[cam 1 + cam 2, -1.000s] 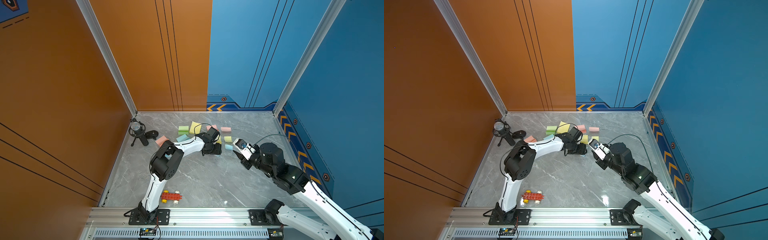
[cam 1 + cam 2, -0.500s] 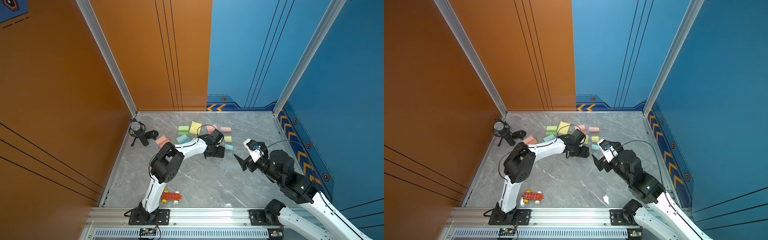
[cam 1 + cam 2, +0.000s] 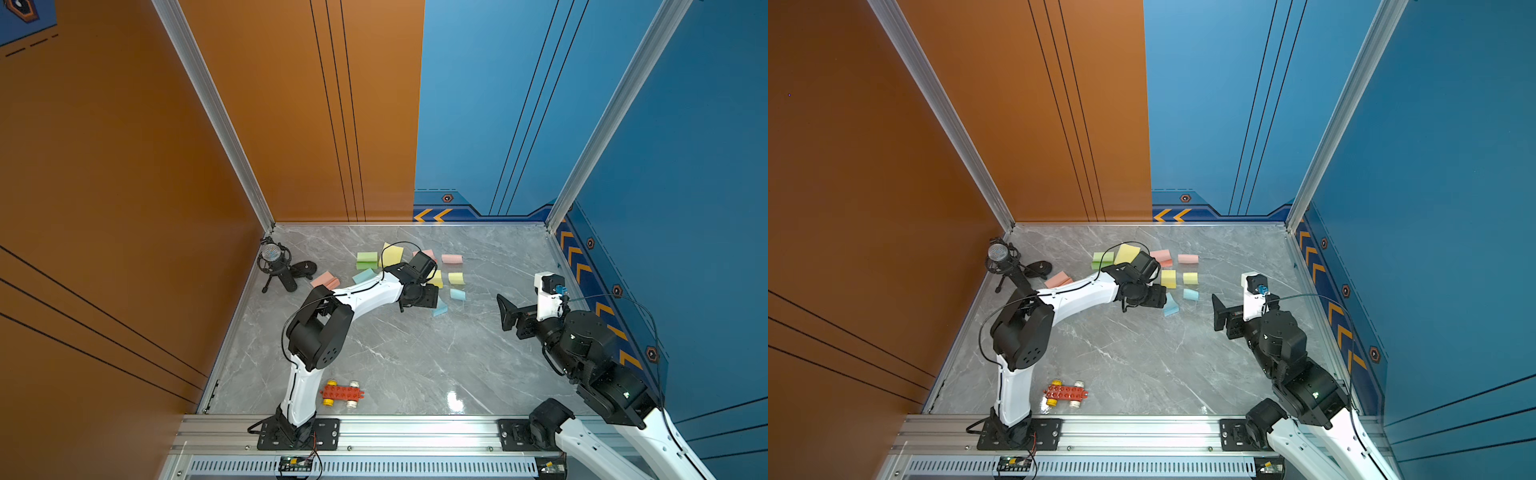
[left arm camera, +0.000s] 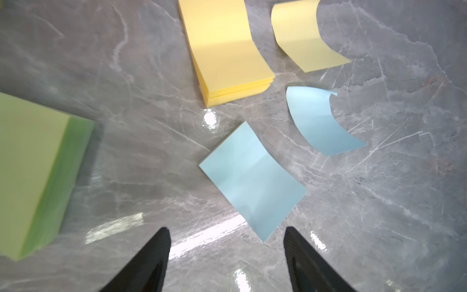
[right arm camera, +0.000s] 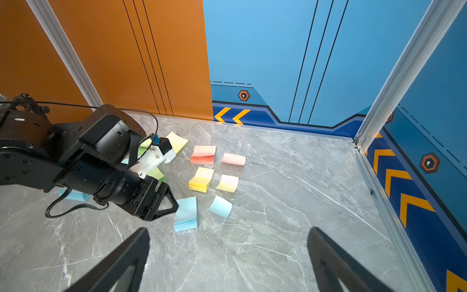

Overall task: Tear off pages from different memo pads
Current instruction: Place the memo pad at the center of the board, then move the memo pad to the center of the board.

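Observation:
Small memo pads lie in a row with a loose page beside each: pink pad (image 5: 203, 154) and pink page (image 5: 233, 159), yellow pad (image 5: 201, 179) and yellow page (image 5: 227, 183), blue pad (image 5: 186, 213) and curled blue page (image 5: 220, 206). My left gripper (image 4: 226, 235) hovers open just before the blue pad (image 4: 252, 177), with nothing between its fingers. A green pad (image 4: 38, 172) sits to one side of it. My right gripper (image 3: 505, 311) is open and empty, well to the right of the pads, near the right wall.
Larger pads lie at the back left: green (image 3: 367, 260), yellow (image 3: 392, 254), blue (image 3: 363, 275) and pink (image 3: 325, 280). A microphone on a stand (image 3: 276, 266) is in the back-left corner. A red toy brick car (image 3: 341, 392) rests near the front rail.
My right gripper has opened wide and pulled back to the right, away from the pads, leaving the blue page lying by them. My left gripper rose and shifted a little left, away from the blue pad.

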Controlling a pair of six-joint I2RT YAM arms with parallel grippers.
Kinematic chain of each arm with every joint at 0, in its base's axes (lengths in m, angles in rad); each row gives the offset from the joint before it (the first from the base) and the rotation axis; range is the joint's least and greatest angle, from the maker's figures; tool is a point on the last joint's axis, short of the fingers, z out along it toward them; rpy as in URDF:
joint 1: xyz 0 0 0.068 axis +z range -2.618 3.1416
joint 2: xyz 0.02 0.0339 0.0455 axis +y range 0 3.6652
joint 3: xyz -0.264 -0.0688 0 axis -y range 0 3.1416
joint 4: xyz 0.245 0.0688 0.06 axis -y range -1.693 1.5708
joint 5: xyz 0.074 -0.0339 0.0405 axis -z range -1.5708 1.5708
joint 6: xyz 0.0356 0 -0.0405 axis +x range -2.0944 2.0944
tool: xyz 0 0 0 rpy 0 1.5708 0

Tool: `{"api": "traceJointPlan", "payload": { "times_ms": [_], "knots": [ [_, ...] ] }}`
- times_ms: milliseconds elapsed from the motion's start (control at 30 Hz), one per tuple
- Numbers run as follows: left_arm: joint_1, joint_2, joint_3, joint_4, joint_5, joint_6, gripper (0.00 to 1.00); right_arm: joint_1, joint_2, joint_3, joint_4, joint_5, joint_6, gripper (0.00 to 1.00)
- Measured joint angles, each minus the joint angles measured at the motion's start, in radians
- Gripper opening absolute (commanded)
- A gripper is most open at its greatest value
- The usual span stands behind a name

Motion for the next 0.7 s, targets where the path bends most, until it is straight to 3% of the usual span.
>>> {"api": "traceJointPlan", "payload": {
  "times_ms": [67,200,467,700],
  "knots": [
    [0.031,-0.022,0.004,-0.001,-0.015,0.026,0.75,0.0,0.0,0.0,-0.014,-0.005,0.011,1.0],
    [0.114,-0.007,0.09,-0.01,-0.077,0.12,1.0,0.0,0.001,0.0,-0.04,-0.017,0.03,1.0],
    [0.275,0.18,0.359,0.002,-0.085,0.258,0.99,0.0,-0.006,-0.037,-0.055,-0.048,0.064,1.0],
    [0.247,0.196,0.359,-0.008,-0.079,0.283,0.88,0.0,0.017,-0.042,-0.06,-0.071,0.09,1.0]
  ]
}}
